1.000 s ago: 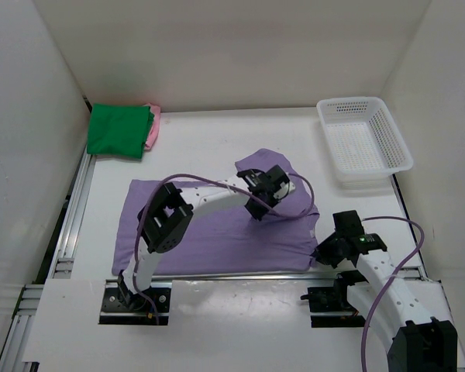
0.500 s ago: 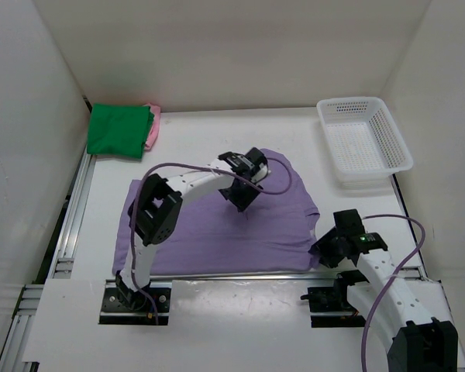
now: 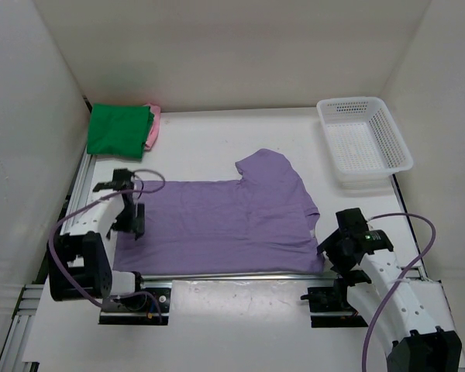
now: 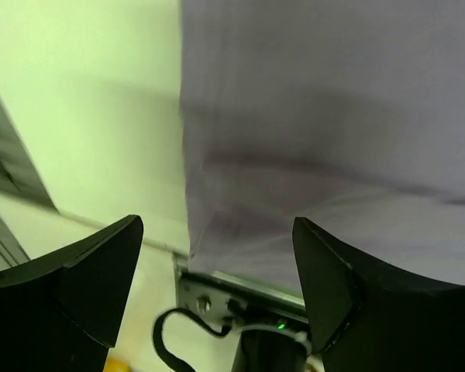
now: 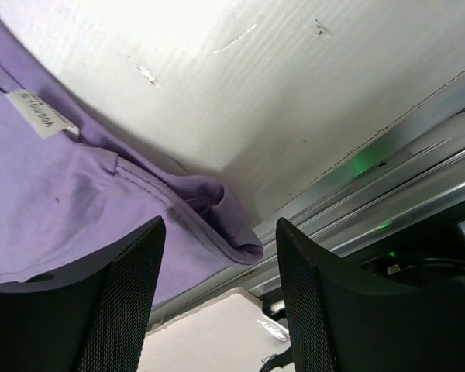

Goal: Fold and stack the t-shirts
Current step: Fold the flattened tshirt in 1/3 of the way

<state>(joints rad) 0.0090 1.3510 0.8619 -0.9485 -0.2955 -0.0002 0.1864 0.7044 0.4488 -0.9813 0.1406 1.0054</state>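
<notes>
A light purple t-shirt (image 3: 217, 225) lies spread flat across the middle of the table, one sleeve (image 3: 265, 167) pointing toward the back. My left gripper (image 3: 133, 220) hovers open over the shirt's left edge; in its wrist view (image 4: 217, 267) nothing sits between its fingers (image 4: 70, 287), and the purple cloth (image 4: 325, 116) lies below. By the shirt's front right corner, my right gripper (image 3: 330, 246) also stands open (image 5: 221, 263), the rumpled corner (image 5: 229, 225) lying free between its fingers (image 5: 112, 302). A folded green t-shirt (image 3: 118, 130) rests on a pink one (image 3: 153, 129) at the back left.
A white mesh basket (image 3: 364, 143) stands at the back right. A metal rail (image 3: 217, 275) runs along the table's near edge just below the shirt's hem. White walls enclose the table on three sides. A white label (image 5: 40, 115) shows on the shirt.
Both grippers have opened and let go of the purple shirt. My left arm swung from the shirt's upper middle to its left edge. The shirt now lies flat.
</notes>
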